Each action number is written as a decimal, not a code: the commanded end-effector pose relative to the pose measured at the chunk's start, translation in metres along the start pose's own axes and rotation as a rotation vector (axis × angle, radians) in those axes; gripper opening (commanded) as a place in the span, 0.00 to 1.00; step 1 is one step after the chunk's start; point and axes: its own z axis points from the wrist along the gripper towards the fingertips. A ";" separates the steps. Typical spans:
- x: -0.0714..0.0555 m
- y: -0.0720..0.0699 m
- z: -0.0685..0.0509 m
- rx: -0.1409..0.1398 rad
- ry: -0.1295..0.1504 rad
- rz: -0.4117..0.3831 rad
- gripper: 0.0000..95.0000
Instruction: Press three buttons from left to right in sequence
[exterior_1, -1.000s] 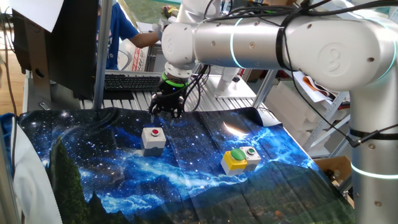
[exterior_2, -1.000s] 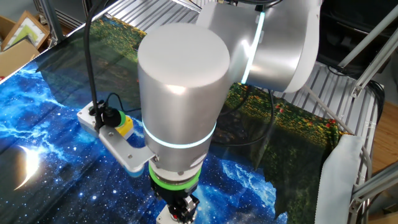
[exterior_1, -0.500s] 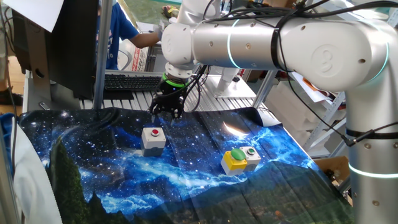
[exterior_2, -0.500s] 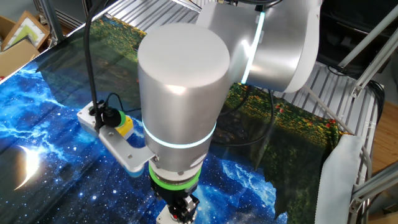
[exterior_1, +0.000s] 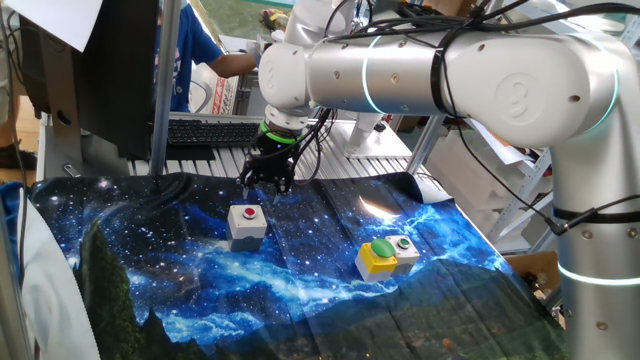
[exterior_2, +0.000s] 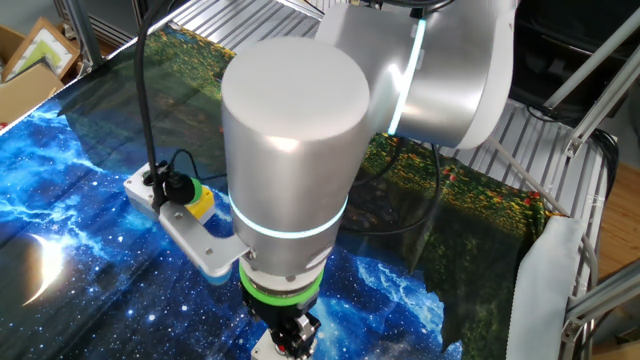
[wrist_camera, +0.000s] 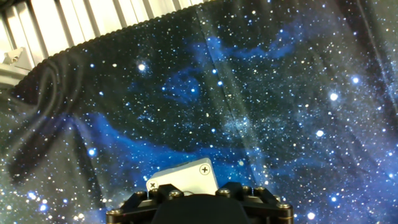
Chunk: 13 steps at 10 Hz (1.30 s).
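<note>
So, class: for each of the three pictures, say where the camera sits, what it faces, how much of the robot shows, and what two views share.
One fixed view: from the table's front, facing the grey box with red button, yellow box with green dome and small grey box with tiny green button; much of the silver arm and the black gripper show.
The other fixed view: high, close behind the arm; it fills the middle and top of the frame.
Hand view: on the hand, facing down at the starry blue cloth; only the gripper's base shows.
Shared: the cloth in all three.
</note>
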 end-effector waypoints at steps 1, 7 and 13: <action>0.001 -0.001 -0.002 0.003 -0.001 0.004 0.60; 0.001 0.000 0.001 0.002 0.010 0.012 0.60; 0.003 0.000 -0.002 -0.001 0.017 0.008 0.60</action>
